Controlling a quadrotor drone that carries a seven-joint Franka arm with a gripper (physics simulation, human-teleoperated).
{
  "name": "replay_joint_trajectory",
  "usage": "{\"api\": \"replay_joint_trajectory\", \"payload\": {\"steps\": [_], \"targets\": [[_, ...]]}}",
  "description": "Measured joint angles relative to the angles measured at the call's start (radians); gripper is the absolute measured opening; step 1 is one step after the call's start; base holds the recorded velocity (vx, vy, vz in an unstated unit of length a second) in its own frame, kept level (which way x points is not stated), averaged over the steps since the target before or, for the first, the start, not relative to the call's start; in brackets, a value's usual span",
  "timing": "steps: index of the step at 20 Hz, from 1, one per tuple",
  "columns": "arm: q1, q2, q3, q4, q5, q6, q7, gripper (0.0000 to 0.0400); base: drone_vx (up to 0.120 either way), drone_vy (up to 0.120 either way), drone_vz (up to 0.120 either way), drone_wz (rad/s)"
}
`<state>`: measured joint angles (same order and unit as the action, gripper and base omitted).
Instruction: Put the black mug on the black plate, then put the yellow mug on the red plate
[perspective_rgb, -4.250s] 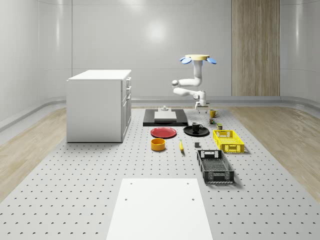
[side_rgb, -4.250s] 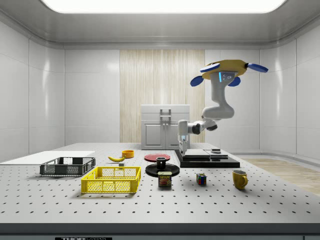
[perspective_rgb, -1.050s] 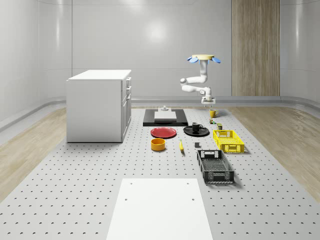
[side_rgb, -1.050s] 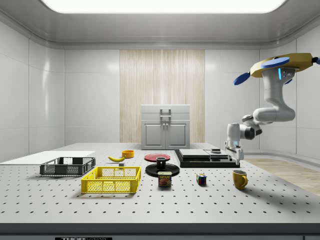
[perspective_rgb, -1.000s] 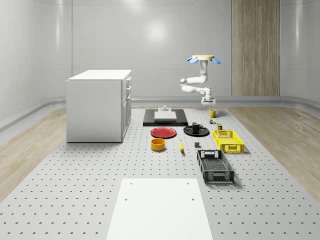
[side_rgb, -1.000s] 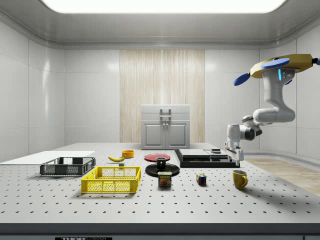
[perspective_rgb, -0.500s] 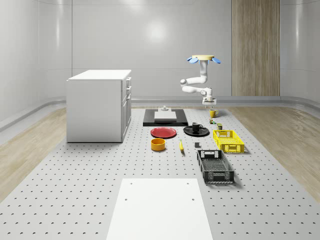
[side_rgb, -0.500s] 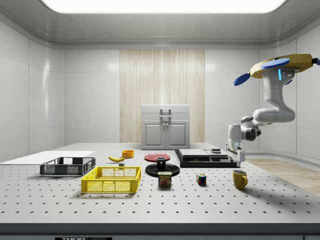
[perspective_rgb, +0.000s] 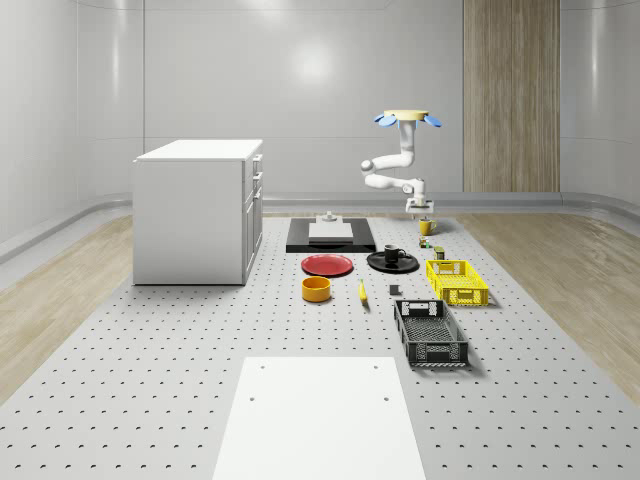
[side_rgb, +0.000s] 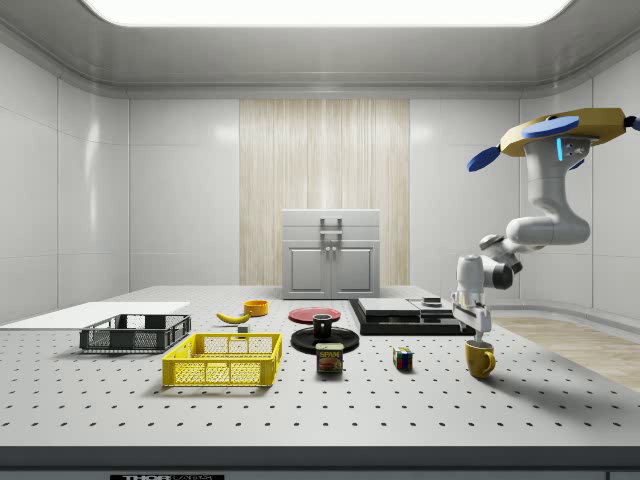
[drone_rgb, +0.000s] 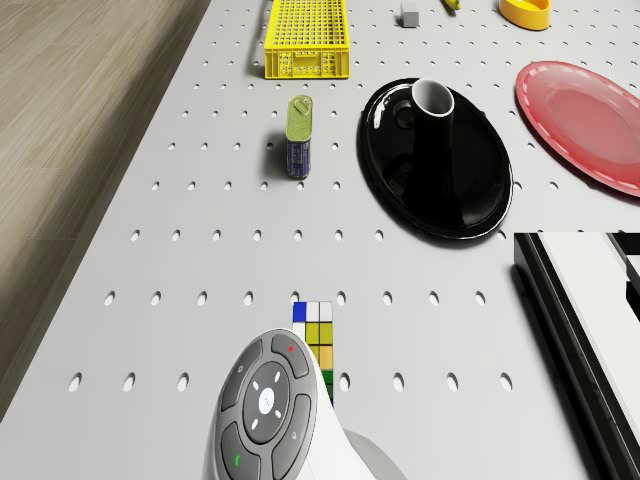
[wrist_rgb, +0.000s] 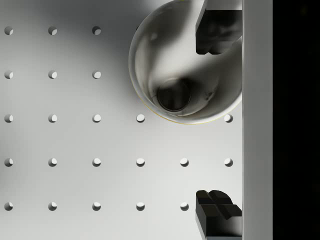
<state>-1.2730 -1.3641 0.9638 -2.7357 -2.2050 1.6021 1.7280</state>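
Two mugs: small black mug (side_rgb: 322, 326) sits on the glossy round black plate (side_rgb: 305, 342); yellow ceramic mug (side_rgb: 480, 358) stands on the perforated table (side_rgb: 400, 400), side view's lower right
drone (side_rgb: 560, 135): hovering above it
gripper (side_rgb: 478, 327): fingers (wrist_rgb: 217, 210) spread wide, just over the mug
red plate (perspective_rgb: 328, 265): well apart, whole-scene view's middle

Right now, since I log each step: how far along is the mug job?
Done: the black mug stands on the black plate. In hand: the drone hovers by the table's end, and the open gripper is just above the yellow mug, one fingertip over its mouth. Left: grasping it and carrying it to the red plate.
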Motion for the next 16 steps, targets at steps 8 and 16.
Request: {"api": "replay_joint_trajectory", "payload": {"steps": [8,16], "targets": [[-0.014,0.020,-0.029,0.019,-0.033,0.002,0.006,0.0400,0.000,0.000,0.000,0.000],[-0.021,0.038,-0.066,0.045,-0.072,0.014,0.004,0.0400,0.000,0.000,0.000,0.000]]}}
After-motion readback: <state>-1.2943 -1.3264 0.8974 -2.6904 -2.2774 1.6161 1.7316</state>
